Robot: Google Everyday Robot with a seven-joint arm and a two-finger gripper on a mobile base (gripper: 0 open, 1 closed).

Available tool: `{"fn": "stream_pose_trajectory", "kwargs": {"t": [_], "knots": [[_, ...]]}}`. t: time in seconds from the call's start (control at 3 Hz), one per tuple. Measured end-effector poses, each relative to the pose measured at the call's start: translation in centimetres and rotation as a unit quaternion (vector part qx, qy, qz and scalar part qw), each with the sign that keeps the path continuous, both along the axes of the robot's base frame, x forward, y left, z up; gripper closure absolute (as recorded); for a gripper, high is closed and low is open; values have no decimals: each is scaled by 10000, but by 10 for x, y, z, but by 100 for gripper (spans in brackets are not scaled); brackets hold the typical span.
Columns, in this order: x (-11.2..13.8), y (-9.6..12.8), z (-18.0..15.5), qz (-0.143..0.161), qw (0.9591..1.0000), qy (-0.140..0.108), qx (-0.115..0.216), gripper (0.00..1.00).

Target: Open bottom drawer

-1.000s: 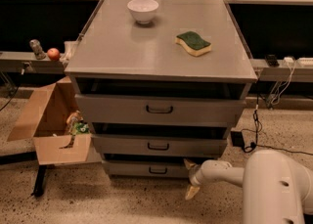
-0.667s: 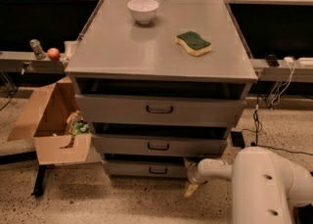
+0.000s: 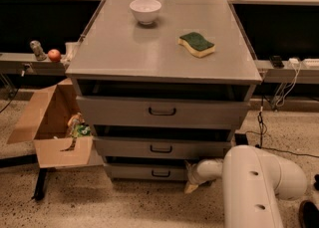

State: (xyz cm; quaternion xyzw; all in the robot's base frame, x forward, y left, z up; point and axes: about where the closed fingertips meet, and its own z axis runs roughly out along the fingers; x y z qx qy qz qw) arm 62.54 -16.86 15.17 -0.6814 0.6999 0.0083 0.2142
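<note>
Camera view: gripper [image 3: 192, 182] beside bottom drawer [image 3: 142, 172] front's right end, grip unclear; cardboard box [image 3: 62, 153] holds small items.

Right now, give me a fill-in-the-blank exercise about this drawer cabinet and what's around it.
1. The cabinet has ____ grey drawers.
2. On its top, a white bowl stands apart from a green and yellow ____.
3. The gripper is low at the front of the bottom drawer, beside but not on its dark loop ____.
4. The open box beside the cabinet is made of ____.
Missing words: three; sponge; handle; cardboard.
</note>
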Motion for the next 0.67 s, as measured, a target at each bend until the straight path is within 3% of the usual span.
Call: {"fn": "stream_pose_trajectory", "kwargs": {"t": [0.33,0.67], "knots": [[0,0,1,3,10000,-3,5,47],[0,0,7,3,10000,-3,5,71]]}}
